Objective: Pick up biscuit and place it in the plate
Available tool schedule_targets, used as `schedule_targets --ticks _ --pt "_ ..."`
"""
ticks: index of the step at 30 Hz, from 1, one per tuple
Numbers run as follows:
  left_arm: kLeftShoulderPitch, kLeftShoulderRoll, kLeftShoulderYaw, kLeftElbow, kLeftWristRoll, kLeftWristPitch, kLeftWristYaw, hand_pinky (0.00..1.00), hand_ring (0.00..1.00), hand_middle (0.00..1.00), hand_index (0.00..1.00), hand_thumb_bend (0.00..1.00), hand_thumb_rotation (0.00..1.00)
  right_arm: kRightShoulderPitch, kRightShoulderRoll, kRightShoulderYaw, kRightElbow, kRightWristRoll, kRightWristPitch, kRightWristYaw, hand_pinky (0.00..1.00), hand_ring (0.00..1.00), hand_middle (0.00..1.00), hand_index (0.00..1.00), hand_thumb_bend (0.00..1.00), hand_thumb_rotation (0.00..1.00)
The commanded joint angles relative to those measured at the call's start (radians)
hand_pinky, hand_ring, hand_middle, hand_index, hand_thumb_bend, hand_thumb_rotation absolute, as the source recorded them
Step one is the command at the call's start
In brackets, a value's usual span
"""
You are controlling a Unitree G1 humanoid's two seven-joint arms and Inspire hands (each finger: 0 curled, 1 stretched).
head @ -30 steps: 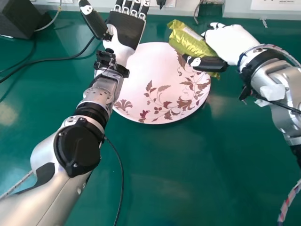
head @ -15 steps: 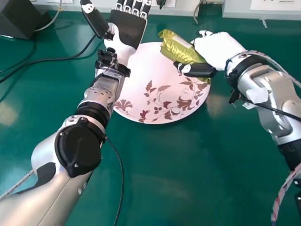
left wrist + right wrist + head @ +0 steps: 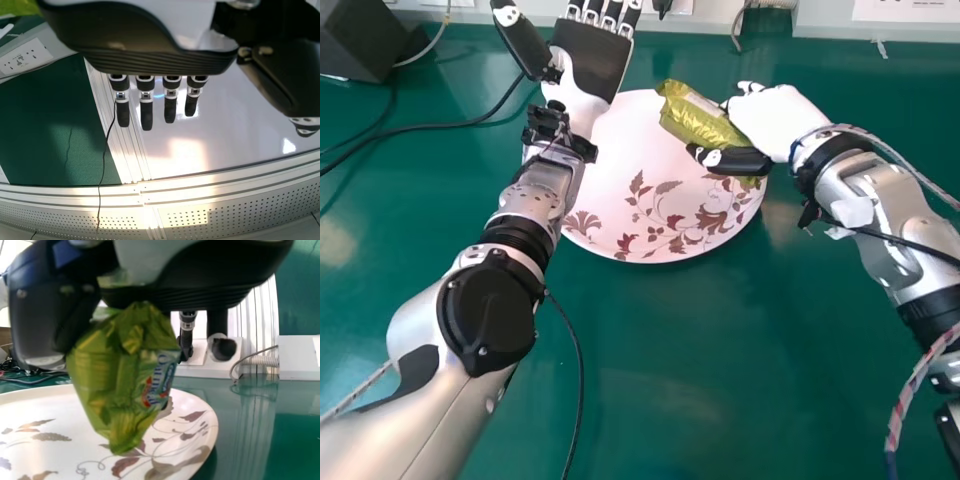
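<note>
Right robot hand (image 3: 772,118) holds the biscuit pack (image 3: 696,118) over the plate (image 3: 620,170).

Biscuit packet (image 3: 695,120): glossy yellow-green, printed in blue, white and red. Plate (image 3: 620,165): pale pink, patterned with brown leaves and flowers. Tabletop (image 3: 690,350): deep green. Left hand (image 3: 588,65) and right hand (image 3: 775,112): white and black. Left arm (image 3: 440,355): silver-grey, with black joints. Braided cable (image 3: 910,388): red and whitish bands.
</note>
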Motion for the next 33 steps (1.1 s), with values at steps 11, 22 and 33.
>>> schedule_targets --ticks 11,22,33 --pt "-0.016 -0.005 -0.012 -0.005 0.0 0.001 -0.016 0.87 0.9 0.97 1.0 1.0 0.43 -0.055 0.04 0.058 0.086 -0.019 0.02 -0.003 0.02 0.07 0.13 0.47 0.52 0.05" --pt "-0.017 -0.008 -0.01 -0.005 0.0 0.003 -0.014 0.86 0.9 0.97 1.0 1.0 0.43 -0.098 0.07 0.112 0.216 -0.023 -0.005 -0.045 0.02 0.08 0.13 0.47 0.52 0.05" --pt "-0.016 -0.01 -0.011 -0.005 0.001 0.009 -0.025 0.88 0.91 0.97 1.0 1.0 0.42 -0.15 0.118 0.178 0.375 -0.029 -0.011 -0.11 0.03 0.08 0.13 0.47 0.52 0.05"
